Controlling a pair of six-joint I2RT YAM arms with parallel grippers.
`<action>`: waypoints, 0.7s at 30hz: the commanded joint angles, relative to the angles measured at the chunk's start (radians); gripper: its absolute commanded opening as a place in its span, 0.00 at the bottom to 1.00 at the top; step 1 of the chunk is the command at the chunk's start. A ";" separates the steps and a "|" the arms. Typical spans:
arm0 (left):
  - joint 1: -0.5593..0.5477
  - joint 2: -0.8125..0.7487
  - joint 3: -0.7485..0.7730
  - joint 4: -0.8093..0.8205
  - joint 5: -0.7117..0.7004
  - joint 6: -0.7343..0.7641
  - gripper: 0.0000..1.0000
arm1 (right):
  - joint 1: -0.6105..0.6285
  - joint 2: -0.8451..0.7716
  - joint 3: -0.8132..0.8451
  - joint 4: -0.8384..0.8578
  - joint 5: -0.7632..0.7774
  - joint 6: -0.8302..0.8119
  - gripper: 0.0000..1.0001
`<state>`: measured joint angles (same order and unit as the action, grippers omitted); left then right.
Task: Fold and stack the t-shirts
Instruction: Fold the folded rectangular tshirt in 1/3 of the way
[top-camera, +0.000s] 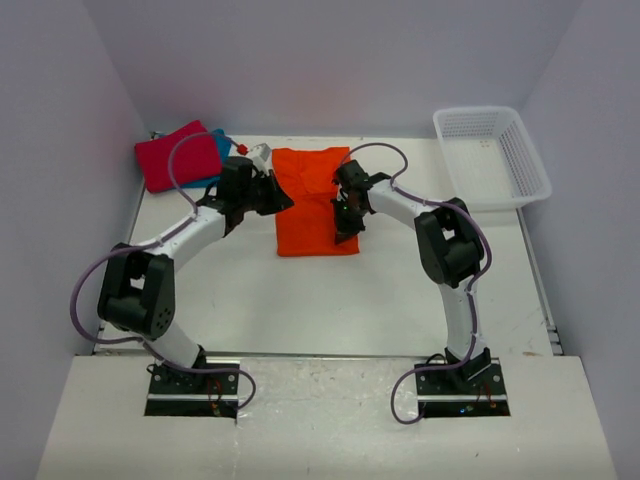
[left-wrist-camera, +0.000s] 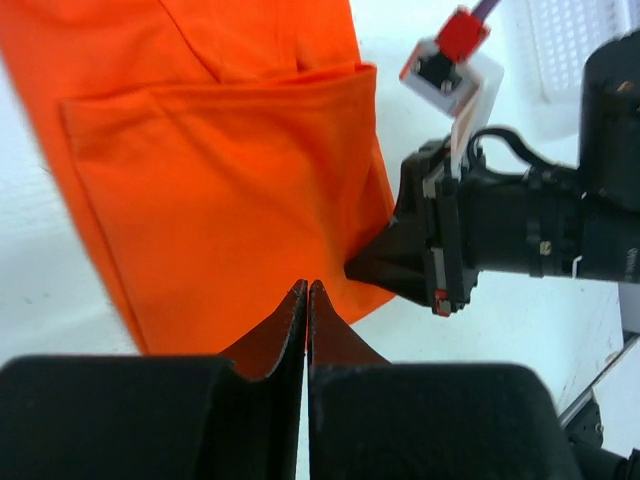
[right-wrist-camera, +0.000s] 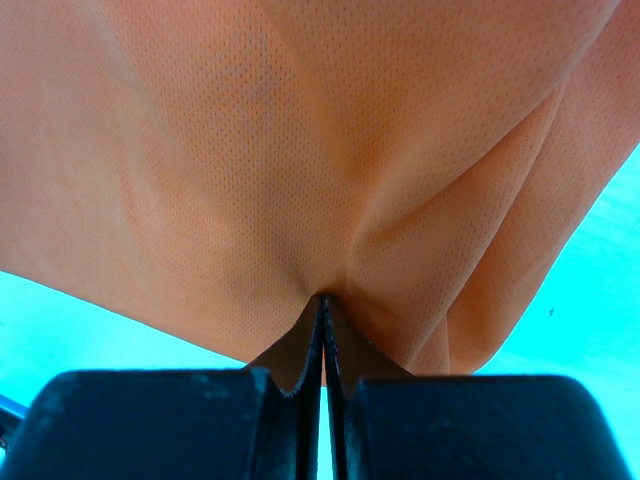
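The orange shirt (top-camera: 312, 190) lies in the upper middle of the top view as a narrow, partly folded rectangle. Its long axis runs up and down the frame, from the back of the table (top-camera: 400, 290) toward the arms.

The two claws are on opposite long sides of it. The left claw (top-camera: 276, 198) is above its left edge. The right claw (top-camera: 343, 218) is at its right edge, a little lower in the frame. The right arm is nearer, since it already touches its own side.

In the right wrist view the fingers (right-wrist-camera: 298, 352) are pressed together and cloth puckers into their tips, so that claw holds the shirt. In the left wrist view the fingers (left-wrist-camera: 278, 345) are also pressed together, with their tips over the shirt's edge. I judge that they do not pinch it, as no pucker shows there.

With a grip on the right long edge only, the coming move likely carries one end over the other along that long axis.

Bare table lies below the shirt in the frame, between the arms, and gives the most room. Above it there is only a thin strip before the back wall.

The red shirt (top-camera: 168, 160) lies on the teal shirt (top-camera: 218, 148) at the upper left, near the left wrist. A wide swing that way could brush them. The basket (top-camera: 530, 170) sits at the upper right, well apart.
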<state>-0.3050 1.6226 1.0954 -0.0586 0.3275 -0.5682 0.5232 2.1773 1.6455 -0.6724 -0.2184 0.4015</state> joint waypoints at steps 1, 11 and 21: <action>-0.057 0.037 -0.049 0.040 -0.045 -0.024 0.00 | 0.003 -0.010 -0.013 0.005 0.008 0.002 0.00; -0.102 0.259 -0.029 0.060 -0.130 -0.028 0.00 | 0.003 -0.024 -0.030 -0.024 0.017 0.007 0.00; -0.105 0.203 -0.161 -0.030 -0.180 -0.076 0.00 | 0.004 -0.114 -0.180 0.011 0.039 0.051 0.00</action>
<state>-0.4091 1.8606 1.0061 -0.0097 0.2161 -0.6373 0.5247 2.1044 1.5223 -0.6296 -0.2195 0.4362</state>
